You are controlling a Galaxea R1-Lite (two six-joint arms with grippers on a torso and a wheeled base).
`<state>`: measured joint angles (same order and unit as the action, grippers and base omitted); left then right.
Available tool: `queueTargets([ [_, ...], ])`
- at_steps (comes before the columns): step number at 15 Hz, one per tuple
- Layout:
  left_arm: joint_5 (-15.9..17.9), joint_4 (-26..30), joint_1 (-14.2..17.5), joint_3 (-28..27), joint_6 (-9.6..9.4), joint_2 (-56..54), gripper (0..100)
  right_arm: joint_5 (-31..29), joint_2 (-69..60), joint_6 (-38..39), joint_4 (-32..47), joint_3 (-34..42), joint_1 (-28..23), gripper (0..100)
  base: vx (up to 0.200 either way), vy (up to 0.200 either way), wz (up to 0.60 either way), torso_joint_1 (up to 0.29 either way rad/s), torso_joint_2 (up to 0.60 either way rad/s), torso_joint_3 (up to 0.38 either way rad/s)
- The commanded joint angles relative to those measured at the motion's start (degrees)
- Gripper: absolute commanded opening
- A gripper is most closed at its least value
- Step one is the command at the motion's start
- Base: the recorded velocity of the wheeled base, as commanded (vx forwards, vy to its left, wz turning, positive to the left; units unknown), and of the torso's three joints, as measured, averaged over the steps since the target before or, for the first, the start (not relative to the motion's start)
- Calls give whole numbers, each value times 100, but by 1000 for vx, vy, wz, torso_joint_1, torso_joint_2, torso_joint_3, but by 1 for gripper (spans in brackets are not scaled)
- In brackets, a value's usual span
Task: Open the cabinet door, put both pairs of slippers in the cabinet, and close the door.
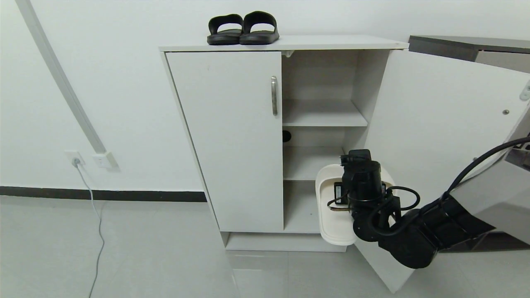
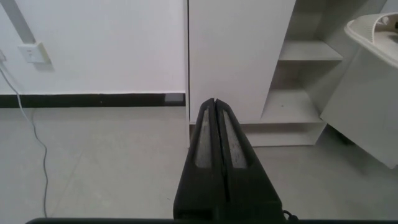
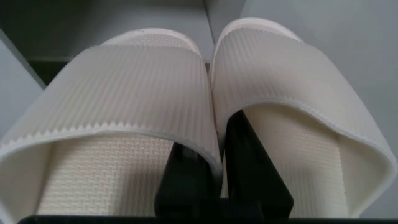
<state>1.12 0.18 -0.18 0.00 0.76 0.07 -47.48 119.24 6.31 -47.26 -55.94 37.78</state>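
Note:
A white cabinet (image 1: 232,136) stands against the wall with its right door (image 1: 439,136) swung open and its left door shut. A pair of black slippers (image 1: 243,28) rests on the cabinet top. My right gripper (image 1: 352,192) is shut on a pair of white slippers (image 1: 333,215), held in front of the open lower compartment. In the right wrist view the white slippers (image 3: 205,124) sit side by side, their inner straps pinched between the fingers. My left gripper (image 2: 214,112) is shut and empty, low above the floor, facing the cabinet (image 2: 239,56).
Three shelves (image 1: 321,118) show inside the open half. A wall socket (image 1: 75,158) with a hanging cable (image 1: 97,231) is at the left. Grey tiled floor (image 1: 124,256) spreads in front. A grey unit (image 1: 476,47) stands behind the open door.

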Motion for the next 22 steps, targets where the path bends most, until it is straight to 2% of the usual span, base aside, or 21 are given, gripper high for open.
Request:
queueTargets([
  [1,2,-1,1,0,4,10,0,2,-6,1,-2,13,-7,0,0,0,0,0,0,0],
  [4,2,-1,1,0,4,10,0,11,-41,10,-55,84,45,0,0,0,0,0,0,0],
  [6,2,-1,1,0,4,10,0,380,3,-25,-486,312,362,0,0,0,0,0,0,0],
  [8,2,-1,1,0,4,10,0,635,188,-25,-626,224,476,0,0,0,0,0,0,0],
  [12,2,-1,1,0,-14,10,0,644,522,-16,-626,-233,520,0,0,0,0,0,0,0],
  [15,2,-1,1,0,-14,1,0,644,636,-16,-626,-303,511,0,0,-200,0,1,4,7],
  [22,2,-1,1,0,-23,10,0,661,926,54,-705,-391,494,0,0,0,0,0,0,0],
])
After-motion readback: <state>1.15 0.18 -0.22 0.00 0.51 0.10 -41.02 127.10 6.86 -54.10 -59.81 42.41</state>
